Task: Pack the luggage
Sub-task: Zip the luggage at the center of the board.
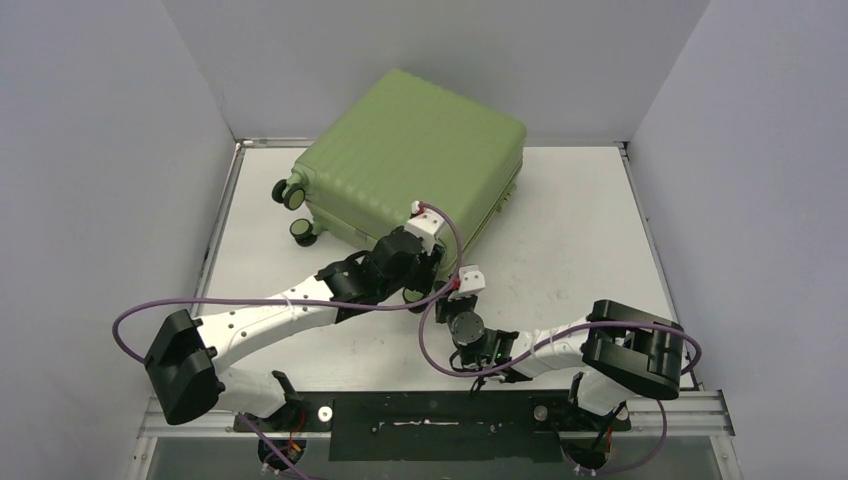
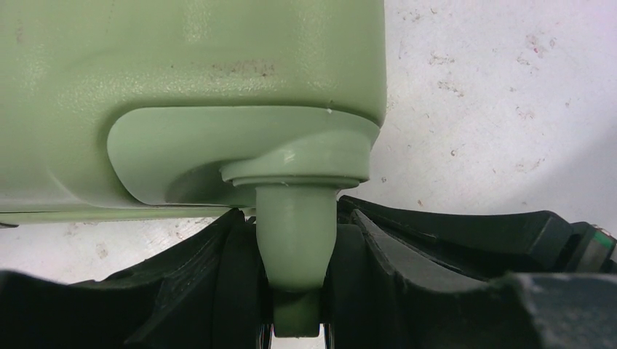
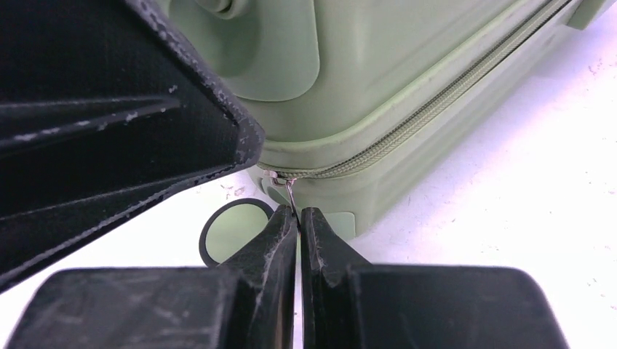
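White arms (image 1: pixel 260 322) — black joints (image 1: pixel 180 365), purple cables (image 1: pixel 200 301)

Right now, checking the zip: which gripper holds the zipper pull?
The right gripper, pinching the zipper pull; the left gripper clamps a wheel stem instead.

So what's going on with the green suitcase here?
The luggage lies flat on the table, shells together. The left gripper has its jaws clamped around a corner wheel post, seemingly to steady the case. The right gripper has its jaws shut on the zipper pull at the near corner.
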Robot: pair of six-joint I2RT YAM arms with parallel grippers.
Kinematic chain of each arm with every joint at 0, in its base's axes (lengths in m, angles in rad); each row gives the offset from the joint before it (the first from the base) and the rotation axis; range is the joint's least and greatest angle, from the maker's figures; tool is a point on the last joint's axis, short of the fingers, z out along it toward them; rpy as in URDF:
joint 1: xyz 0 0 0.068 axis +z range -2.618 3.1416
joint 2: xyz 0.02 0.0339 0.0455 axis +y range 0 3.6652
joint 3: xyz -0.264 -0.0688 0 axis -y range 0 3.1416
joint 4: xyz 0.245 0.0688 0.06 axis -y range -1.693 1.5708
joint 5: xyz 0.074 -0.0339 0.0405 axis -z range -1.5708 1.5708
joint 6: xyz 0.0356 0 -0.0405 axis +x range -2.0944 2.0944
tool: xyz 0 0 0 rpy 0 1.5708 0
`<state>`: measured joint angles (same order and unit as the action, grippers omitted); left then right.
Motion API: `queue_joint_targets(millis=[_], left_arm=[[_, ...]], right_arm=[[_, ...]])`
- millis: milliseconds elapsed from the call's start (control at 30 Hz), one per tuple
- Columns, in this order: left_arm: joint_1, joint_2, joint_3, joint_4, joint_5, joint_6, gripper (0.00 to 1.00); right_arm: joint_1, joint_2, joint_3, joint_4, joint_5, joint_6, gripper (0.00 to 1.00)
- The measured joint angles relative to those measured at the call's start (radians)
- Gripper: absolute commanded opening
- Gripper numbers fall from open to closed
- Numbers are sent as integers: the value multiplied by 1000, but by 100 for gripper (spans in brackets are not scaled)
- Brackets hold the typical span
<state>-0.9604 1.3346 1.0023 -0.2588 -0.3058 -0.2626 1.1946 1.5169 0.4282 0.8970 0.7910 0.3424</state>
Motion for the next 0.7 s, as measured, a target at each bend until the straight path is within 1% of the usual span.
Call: queue_joint_targets(millis=[433, 700], left_arm=[[0, -18, -21, 18, -2, -13, 0], [0, -29, -34, 31, -2, -16, 0]], right_arm=[[10, -57, -20, -66, 80, 59, 0], [-23, -99, -21, -133, 72, 97, 0]])
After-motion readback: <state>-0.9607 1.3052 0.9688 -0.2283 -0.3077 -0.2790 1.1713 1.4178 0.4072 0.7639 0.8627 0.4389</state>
